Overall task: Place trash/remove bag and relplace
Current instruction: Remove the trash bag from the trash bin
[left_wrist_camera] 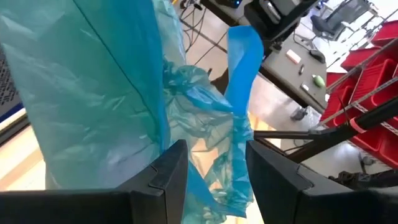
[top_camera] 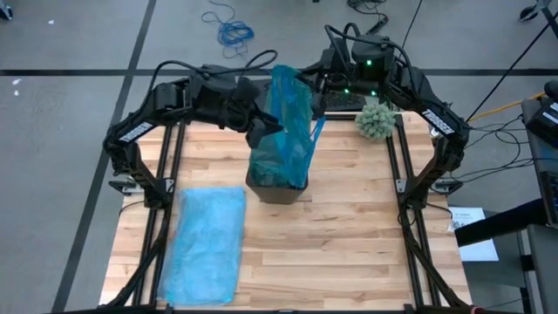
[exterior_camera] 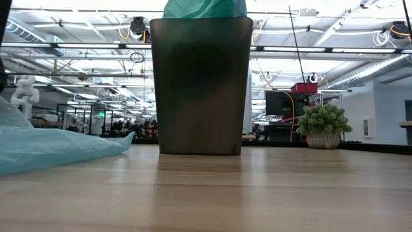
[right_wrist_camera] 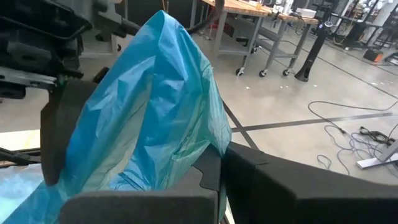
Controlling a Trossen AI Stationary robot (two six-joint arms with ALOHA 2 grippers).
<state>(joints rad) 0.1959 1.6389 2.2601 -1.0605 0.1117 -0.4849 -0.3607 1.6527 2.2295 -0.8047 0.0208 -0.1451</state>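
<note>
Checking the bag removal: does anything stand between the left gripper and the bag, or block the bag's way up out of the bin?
Nothing visible does. The left gripper has its open jaws either side of the bag, the right gripper is shut on the bag's top, and nothing hangs over the bin.

Your left arm reaches in from the left, its wrist bent toward the table's middle at the far edge. The left gripper (left_wrist_camera: 211, 180) has its fingers parted. Your right arm folds in from the far right; the right gripper (right_wrist_camera: 214, 171) looks clamped shut, though its fingertips are mostly covered.
</note>
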